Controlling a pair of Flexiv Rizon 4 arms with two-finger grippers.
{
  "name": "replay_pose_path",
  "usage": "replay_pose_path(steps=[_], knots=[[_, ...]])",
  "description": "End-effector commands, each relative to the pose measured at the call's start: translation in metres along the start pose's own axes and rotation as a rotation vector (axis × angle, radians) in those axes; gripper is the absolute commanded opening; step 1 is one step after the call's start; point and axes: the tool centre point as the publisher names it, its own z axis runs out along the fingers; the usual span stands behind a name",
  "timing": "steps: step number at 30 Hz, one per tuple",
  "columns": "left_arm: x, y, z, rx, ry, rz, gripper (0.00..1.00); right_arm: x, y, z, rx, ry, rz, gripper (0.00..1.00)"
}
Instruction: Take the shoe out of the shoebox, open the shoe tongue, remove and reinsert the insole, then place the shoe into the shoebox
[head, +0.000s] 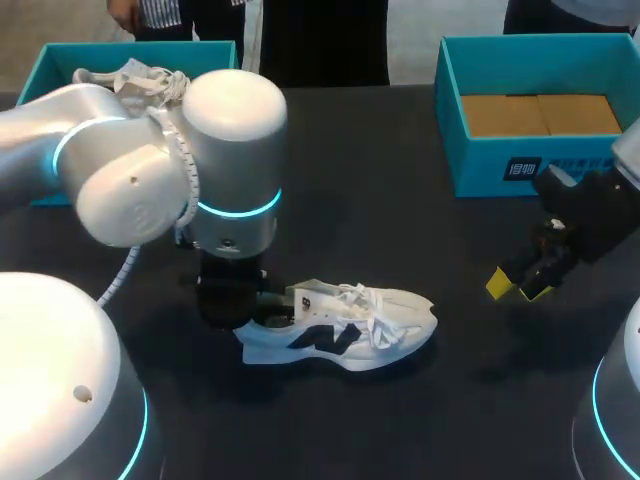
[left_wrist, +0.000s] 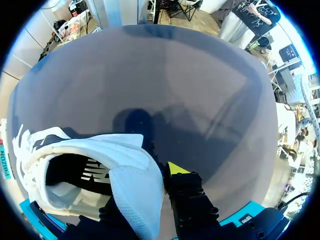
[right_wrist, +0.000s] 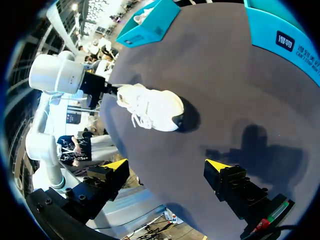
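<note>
Left tool (left_wrist: 150, 186) is clamped on the heel of the shoe (head: 345, 328), lower middle of the counter (head: 400, 190). I'd guess that's to set it down for the tongue step. Right tool (head: 520, 282) hangs mid right, fingers apart, looks on standby. Back row has two boxes: left shoebox (head: 60, 62) holding a second shoe (head: 140, 78), right shoebox (head: 480, 160) showing cardboard.

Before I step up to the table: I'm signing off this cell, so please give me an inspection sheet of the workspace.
Surface: dark matte table, no spills seen.
Job's things: white mesh sneaker with a dark side logo is held sole down just above mid-table; teal cardboard shoebox with a brown liner at back right.
Clutter: second teal box at back left, holding another white shoe.
Grippers: left gripper shut on the sneaker's heel; right gripper open, empty, above the table.
Cables: white coiled cable along the left arm.
Surroundings: nothing seen reaching over the table.
</note>
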Motion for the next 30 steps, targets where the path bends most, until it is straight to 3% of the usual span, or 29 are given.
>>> replay_pose_path(steps=[1, 10, 30], knots=[[-0.013, 0.006, 0.009, -0.001, 0.021, -0.006, 0.00, 0.000, 0.000, 0.001, 0.000, -0.002, 0.001, 1.00], [-0.019, 0.019, 0.015, -0.005, 0.019, 0.007, 0.00, 0.000, 0.000, 0.001, 0.000, -0.002, 0.001, 1.00], [-0.032, 0.026, 0.023, -0.009, 0.045, 0.017, 0.00, 0.000, 0.000, 0.001, 0.000, -0.002, 0.001, 1.00]])
